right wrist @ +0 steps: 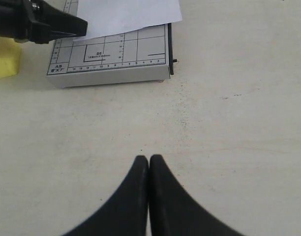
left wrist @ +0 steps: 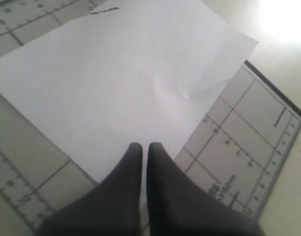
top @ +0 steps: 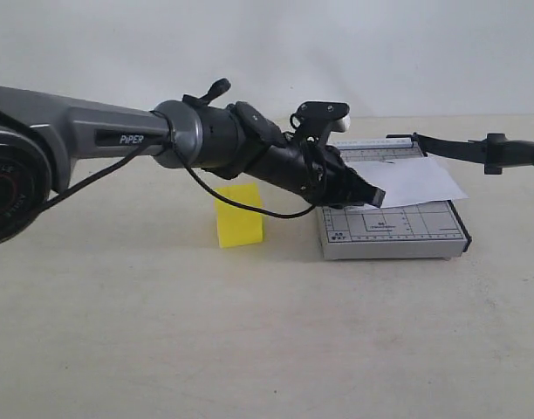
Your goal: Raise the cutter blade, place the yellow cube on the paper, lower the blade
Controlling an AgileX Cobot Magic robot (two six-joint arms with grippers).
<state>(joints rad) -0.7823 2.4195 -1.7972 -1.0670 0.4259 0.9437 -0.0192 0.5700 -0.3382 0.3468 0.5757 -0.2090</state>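
**Blade up, cube waiting beside the base**

The left gripper (top: 374,197) reaches across over the paper (top: 420,182) with its jaws together and empty. The tips hang near one edge of the sheet, probably to steady or square it, though I cannot tell whether they touch it. The right gripper (right wrist: 149,160) is also pinched together on nothing. It hangs over bare table (top: 249,349) in front of the base (top: 398,229), out of the way.

The blade (top: 450,146) seems lifted off the base. Its long axis runs from the hinge at the far right corner out towards the right edge of the exterior view, handle end outermost. The base's cutting edge lies uncovered, which leaves the sheet open for the cube.

The paper lies askew to the grid, with one corner overhanging the base's right side and a slight curl in it. The cube (top: 239,218) sits on the table to the left of the base, apart from it and not yet gripped.
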